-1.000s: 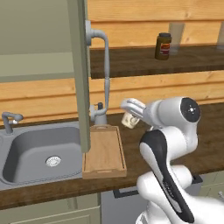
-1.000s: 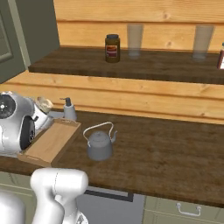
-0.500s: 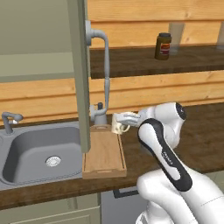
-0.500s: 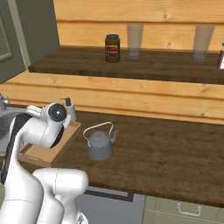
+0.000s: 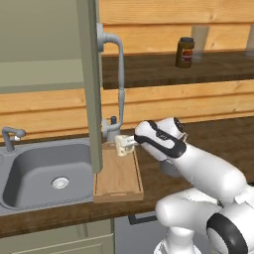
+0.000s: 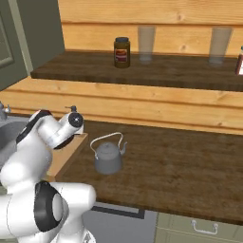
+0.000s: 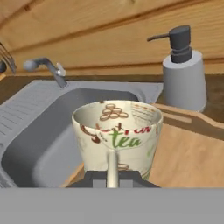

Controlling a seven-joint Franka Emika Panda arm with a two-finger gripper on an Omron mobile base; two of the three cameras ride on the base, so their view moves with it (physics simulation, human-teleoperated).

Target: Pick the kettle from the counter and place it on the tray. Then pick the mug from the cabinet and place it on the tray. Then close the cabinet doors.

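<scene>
Mug [image 7: 117, 133]: cream cup with "tea" lettering, upright, mouth open to the camera, in the lower centre of the hand view; its handle runs straight down toward the bottom edge. In the left base view it is the small pale cup [image 5: 122, 145] at mid-frame, at the arm's tip.
Hand [image 7: 112, 176]: at the bottom centre of the hand view, pinching the mug by its handle, the dark tips on either side of it.
Mug against tray: held above the far end of the wooden tray [image 5: 118, 181]; I cannot tell whether its base touches the wood.
Tray: lies on the worktop [image 6: 190, 171] just right of the sink [image 5: 30, 176], in the lower centre of the left base view; its raised rim crosses the right of the hand view.
Arm: in the left base view it rises from the lower right, bends and reaches left, wrist level, hand pointing toward the frame's left.
Kettle [image 6: 108, 153]: grey, upright on the worktop at centre-left of the right base view, just right of the tray's corner, not on it.
Cabinet door [image 5: 89, 84]: olive panel hanging open, edge-on, from the top of the left base view down to the tray's left side.
Soap dispenser [image 7: 183, 72]: grey bottle with dark pump, upper right of the hand view, behind the tray.
Jar [image 6: 122, 52]: dark-lidded, on the shelf in the upper centre of the right base view.
</scene>
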